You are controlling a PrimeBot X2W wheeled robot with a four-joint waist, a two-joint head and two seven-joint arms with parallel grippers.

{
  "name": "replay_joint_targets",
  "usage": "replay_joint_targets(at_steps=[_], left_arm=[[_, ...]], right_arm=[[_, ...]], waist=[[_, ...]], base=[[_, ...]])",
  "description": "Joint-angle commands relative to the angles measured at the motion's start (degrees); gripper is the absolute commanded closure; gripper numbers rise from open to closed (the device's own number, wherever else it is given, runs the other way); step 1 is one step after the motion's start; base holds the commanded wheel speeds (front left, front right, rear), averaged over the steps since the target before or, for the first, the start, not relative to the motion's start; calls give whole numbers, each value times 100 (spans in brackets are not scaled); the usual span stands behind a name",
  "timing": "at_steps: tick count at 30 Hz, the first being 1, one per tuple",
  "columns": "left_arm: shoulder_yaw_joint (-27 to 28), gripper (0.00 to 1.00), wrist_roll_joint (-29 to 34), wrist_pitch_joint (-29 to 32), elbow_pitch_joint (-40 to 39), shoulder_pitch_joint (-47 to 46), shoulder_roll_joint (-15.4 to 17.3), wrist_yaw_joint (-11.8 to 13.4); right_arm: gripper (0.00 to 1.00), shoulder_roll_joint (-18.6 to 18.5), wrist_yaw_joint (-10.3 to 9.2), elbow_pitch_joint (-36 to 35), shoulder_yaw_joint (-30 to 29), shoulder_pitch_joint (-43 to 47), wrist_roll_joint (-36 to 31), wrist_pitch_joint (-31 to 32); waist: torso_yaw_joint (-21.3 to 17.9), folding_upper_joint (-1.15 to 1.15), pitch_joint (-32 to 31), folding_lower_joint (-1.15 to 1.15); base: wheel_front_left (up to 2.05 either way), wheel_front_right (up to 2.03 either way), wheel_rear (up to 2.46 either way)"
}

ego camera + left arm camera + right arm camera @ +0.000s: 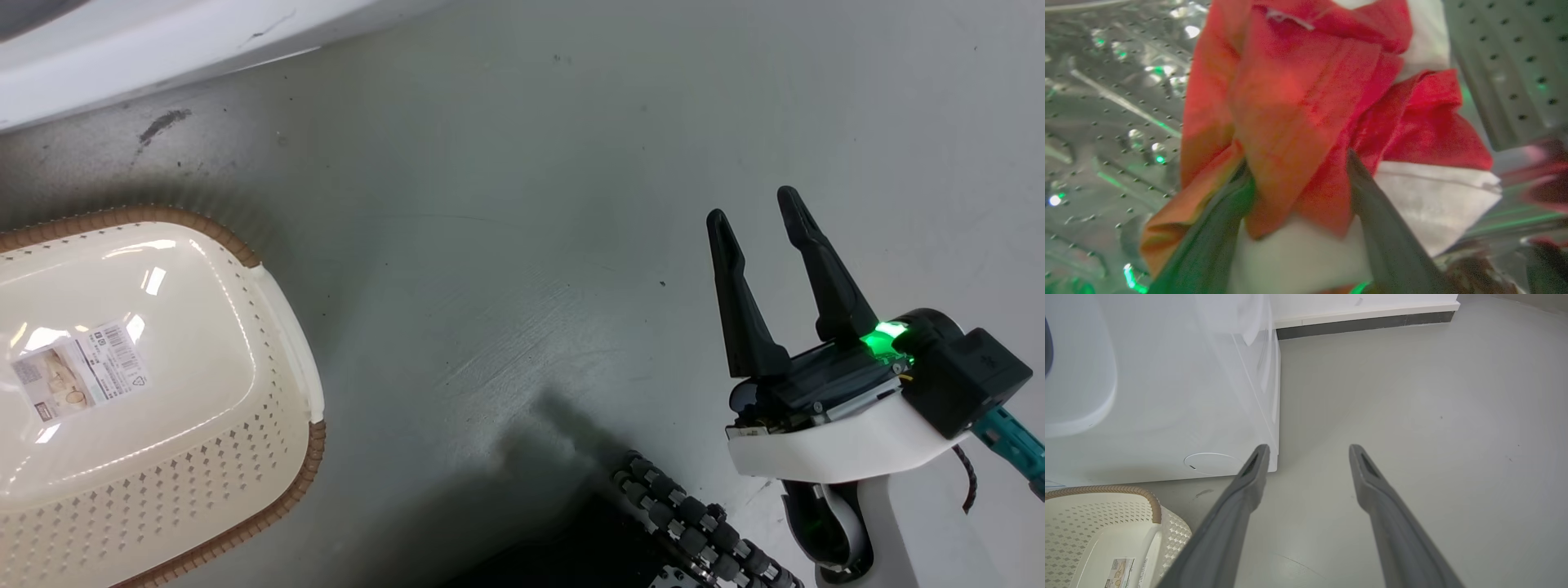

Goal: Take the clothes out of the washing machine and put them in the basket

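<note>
The left gripper (1298,163) was deep in the drum (1106,102) of the washer (1167,396), its fingers apart and straddling a fold of the clothes (1290,94), by my reading not yet pinched (the view was blurred). The cloth was soft, bright red with a white panel, crumpled into loose pleats against the shiny perforated steel. The basket (314,457) sat empty on the grey floor (531,204) near the machine's foot, probably to keep the carry short. It was cream plastic with holed sides, a brown woven-look rim and a label inside. The right gripper (753,206) hung spread and empty over bare floor, seemingly kept clear of the work.
</note>
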Motion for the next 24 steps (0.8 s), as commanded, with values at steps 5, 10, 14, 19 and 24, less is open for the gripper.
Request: replay_joint_targets(at_steps=[5, 10, 14, 19, 24], left_arm=[[-145, 0, -138, 138, 216, -36, 243, 7], [-132, 100, -310, 190, 412, -44, 191, 7], [-183, 100, -442, 93, 412, -58, 180, 7], [-248, 100, -476, -169, 356, -187, 187, 7], [-275, 100, -378, -670, 334, -319, 174, 16]], right_arm=[[0, 9, -5, -27, 3, 107, -31, -12], [0, 9, -6, -10, 29, 87, -77, -12], [0, 9, -6, -38, -24, 19, -59, -12], [0, 9, -6, -33, 17, -59, -110, -12], [0, 9, -6, -6, 67, -160, -113, -12]], waist=[[22, 0, 83, 0], [64, 0, 155, 0], [88, 0, 175, 0], [90, 0, 161, 0], [27, 0, 54, 0]], base=[[0, 0, 0], [0, 0, 0], [0, 0, 0], [0, 0, 0], [0, 0, 0]])
